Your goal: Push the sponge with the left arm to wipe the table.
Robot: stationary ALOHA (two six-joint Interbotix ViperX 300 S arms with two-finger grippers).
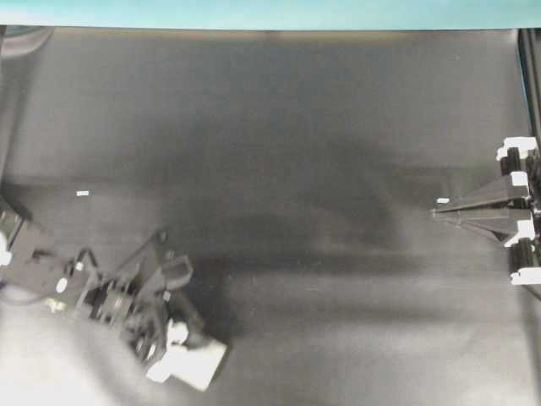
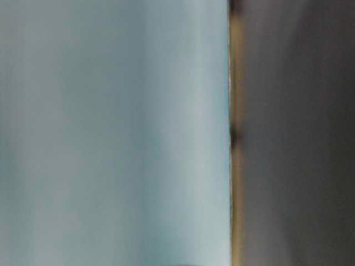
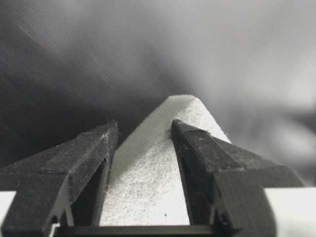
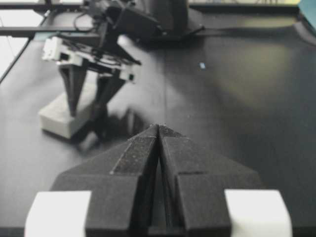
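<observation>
The sponge [image 1: 200,362] is lying on the dark surface [image 1: 279,152] in the lower left part of the overhead view, close to the bottom edge. The left arm [image 1: 101,288] is reaching down over it from the left side, and the left claw [image 1: 173,342] is standing on the sponge. In the left wrist view the two black fingers [image 3: 84,163] are spread apart, and the white sponge [image 3: 153,168] is filling the gap between them, with one corner pointing forward past the fingertips. One finger is lying over the sponge and the other is at its edge there, so the claw is on the sponge in a medium-wide opening. In the right wrist view the same sponge [image 4: 64,114] is sitting flat on the surface, and the left claw [image 4: 86,106] is coming down on it from above; one finger is over the top of the sponge and the other one is at its edge.

The right claw [image 1: 439,214] is staying at the right side of the overhead view, well apart from the sponge, pointing toward the middle of the surface. In its own wrist view the right claw [image 4: 158,129] is pressed together, the two tips touching, with nothing between them.

A tiny white fleck [image 1: 82,194] is lying on the surface at the left, above the left arm. A teal strip [image 1: 270,13] is running along the top edge of the surface. The table-level view is too blurred to tell anything
</observation>
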